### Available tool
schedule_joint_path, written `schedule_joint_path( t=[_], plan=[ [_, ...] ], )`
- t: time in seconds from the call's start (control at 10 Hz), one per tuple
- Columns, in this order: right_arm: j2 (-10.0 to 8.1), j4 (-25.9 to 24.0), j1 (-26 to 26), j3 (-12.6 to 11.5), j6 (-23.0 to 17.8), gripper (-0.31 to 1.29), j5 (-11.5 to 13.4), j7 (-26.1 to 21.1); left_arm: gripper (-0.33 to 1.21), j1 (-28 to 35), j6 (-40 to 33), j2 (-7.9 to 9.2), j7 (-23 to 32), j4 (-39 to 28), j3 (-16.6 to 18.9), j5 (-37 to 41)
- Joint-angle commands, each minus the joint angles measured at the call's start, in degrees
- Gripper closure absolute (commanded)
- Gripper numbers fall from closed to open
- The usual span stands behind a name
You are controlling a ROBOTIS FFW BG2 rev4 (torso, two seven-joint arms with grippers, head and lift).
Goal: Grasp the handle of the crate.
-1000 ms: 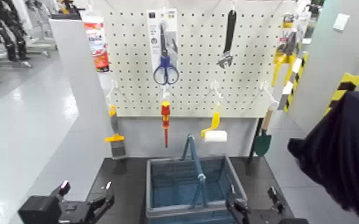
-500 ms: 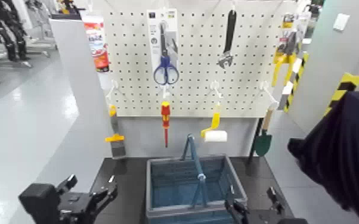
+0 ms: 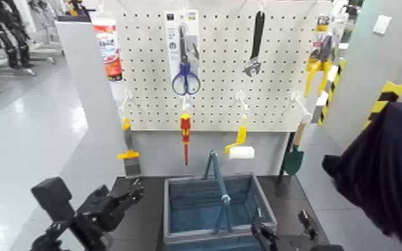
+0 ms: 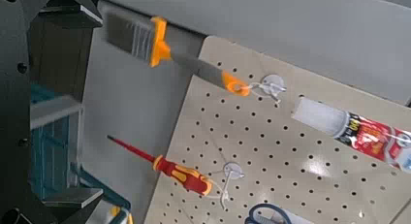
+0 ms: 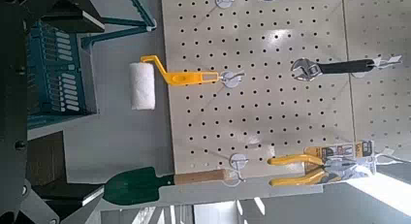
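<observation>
Now the left gripper (image 4: 82,106) is holding its fingers wide open, and nothing is sitting between them. It is hanging over the black table (image 3: 140,223), to the left of the crate (image 3: 220,235) and well apart from it. The right gripper (image 3: 283,225) is waiting by the front right corner of the crate, and its fingers are spreading open too, with nothing in their grip.

The blue handle (image 3: 224,198) is standing up over the crate. It is running from back to front, off to the right of the left gripper and to the left of the right gripper. Neither one is touching it.

Farther ahead of both grippers, the board (image 3: 150,80) is holding up lots of tools. The brush (image 3: 130,150) is hanging ahead of the left gripper. The red screwdriver (image 3: 185,137) is hanging ahead and more to its right, with the blue scissors (image 3: 185,77) higher up. The paint roller (image 3: 242,152) is hanging ahead of the right gripper and a bit to its left. The green trowel (image 3: 294,160) is hanging ahead of the right gripper.
</observation>
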Motion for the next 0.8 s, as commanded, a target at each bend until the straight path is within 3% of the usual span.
schedule_joint_path(
  t=[0.1,0.8],
  plan=[
    [0.12,0.2,0.0,0.0,0.1,0.14,-0.1,0.0,0.08,-6.1,4.3,2.21,-1.1,5.6,-2.1,11.0],
    [0.21,0.8,-0.3,0.3,-0.6,0.14,-0.3,0.0,0.09,-20.4,21.6,5.99,-3.3,19.0,-7.1,37.7]
  ],
)
